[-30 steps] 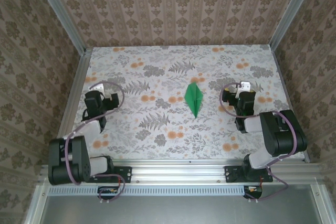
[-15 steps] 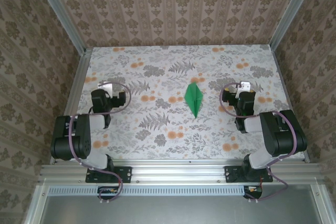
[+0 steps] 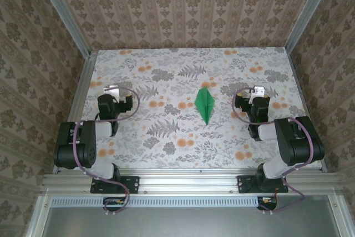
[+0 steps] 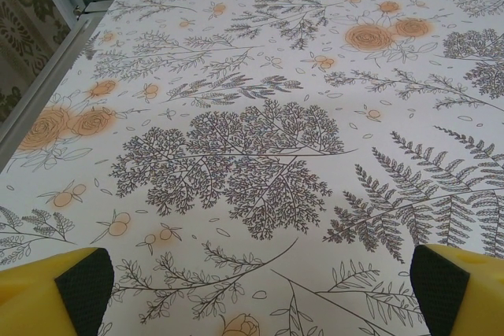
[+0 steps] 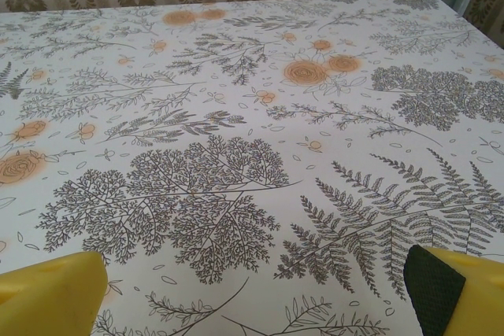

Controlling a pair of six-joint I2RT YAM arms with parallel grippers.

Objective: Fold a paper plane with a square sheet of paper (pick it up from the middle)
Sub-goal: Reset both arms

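Green and dart-shaped, the paper plane [image 3: 205, 104] lies flat on the floral tabletop [image 3: 166, 70]. The left gripper [image 4: 256, 293] and right gripper [image 5: 256, 289] flank the plane, well apart from it, jaws spread wide and empty. Folding looks finished, so only parking the arms should be left.

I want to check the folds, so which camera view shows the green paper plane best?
The top external view. There the paper plane lies whole on the table, a green pointed shape seen from above, between the two arms. Both wrist views look low across the flowered table past their own yellow fingertips.
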